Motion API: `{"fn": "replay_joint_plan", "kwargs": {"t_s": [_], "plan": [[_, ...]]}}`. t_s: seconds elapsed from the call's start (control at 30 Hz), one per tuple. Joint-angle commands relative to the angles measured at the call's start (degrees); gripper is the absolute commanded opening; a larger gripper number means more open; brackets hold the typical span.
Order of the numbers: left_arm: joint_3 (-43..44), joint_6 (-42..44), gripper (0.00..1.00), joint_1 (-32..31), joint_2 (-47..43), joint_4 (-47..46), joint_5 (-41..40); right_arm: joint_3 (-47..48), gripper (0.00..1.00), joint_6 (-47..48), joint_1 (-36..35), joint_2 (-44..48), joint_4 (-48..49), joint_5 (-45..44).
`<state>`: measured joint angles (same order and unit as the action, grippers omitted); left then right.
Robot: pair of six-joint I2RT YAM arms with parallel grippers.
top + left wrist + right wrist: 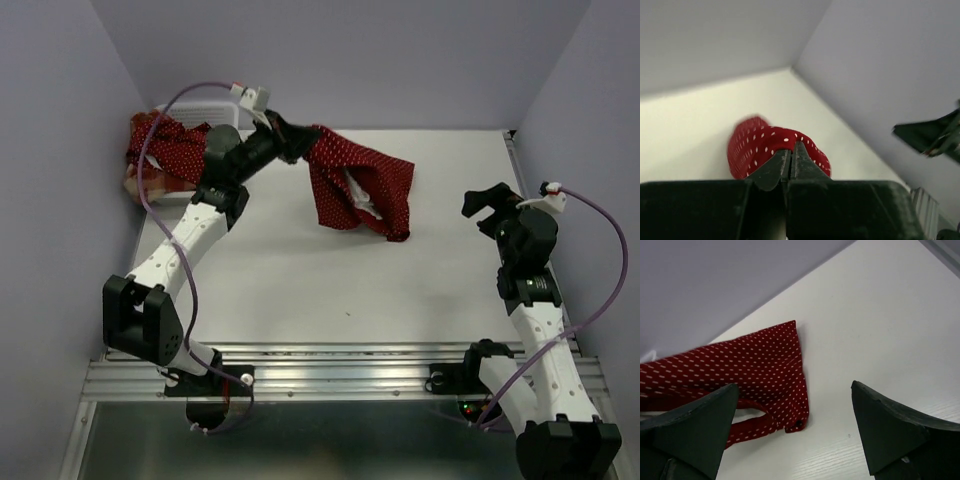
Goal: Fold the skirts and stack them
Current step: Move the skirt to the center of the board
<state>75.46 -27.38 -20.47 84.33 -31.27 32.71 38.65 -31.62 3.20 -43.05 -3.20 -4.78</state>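
One dotted skirt (375, 170), left jaws clamped

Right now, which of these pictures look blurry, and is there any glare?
Top external view: even soft light, no glare, the polka-dot skirt sharp. Left wrist view: the left gripper up close looks soft. Right wrist view: the skirt's dots smear into dashes; the right gripper shows dark.

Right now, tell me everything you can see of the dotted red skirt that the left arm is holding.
The dotted red skirt is soft, dark red cloth with tiny white dots, crumpled, with a pale inner patch showing among its folds. One end is lifted off the surface, pinched in the shut left pincer; the rest droops onto the white table, toward its far middle. Nothing else touches it.
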Motion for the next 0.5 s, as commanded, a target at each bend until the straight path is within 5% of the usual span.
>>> {"fn": "replay_joint_plan", "kwargs": {"t_s": [0.0,0.07,0.17,0.2,0.23,0.47], "plan": [[-18.98,1.73,0.07,3.06,-1.11,0.5,-8.81,0.98,1.0,2.87,-0.04,-3.25,-1.37,5.46],[-23.15,-0.04,0.11,4.99,-0.4,0.86,-4.6,1.69,1.0,3.4,-0.04,-5.63,-1.89,10.21],[-27.03,-0.14,0.45,6.67,-3.19,4.52,-6.85,2.91,1.0,3.75,-0.04,-11.34,-1.81,15.92],[-27.56,0.13,0.81,6.67,-4.26,5.59,-8.61,3.27,1.0,4.02,-0.82,-12.66,-1.63,17.07],[-27.65,0.65,0.99,6.67,-6.27,7.6,-10.19,4.4,1.0,4.89,-1.7,-14.85,-1.63,17.69],[-29.23,1.62,0.99,6.49,-13.13,17.8,-21.27,11.17,1.0,8.41,-11.72,-26.18,-5.59,9.36]]}}
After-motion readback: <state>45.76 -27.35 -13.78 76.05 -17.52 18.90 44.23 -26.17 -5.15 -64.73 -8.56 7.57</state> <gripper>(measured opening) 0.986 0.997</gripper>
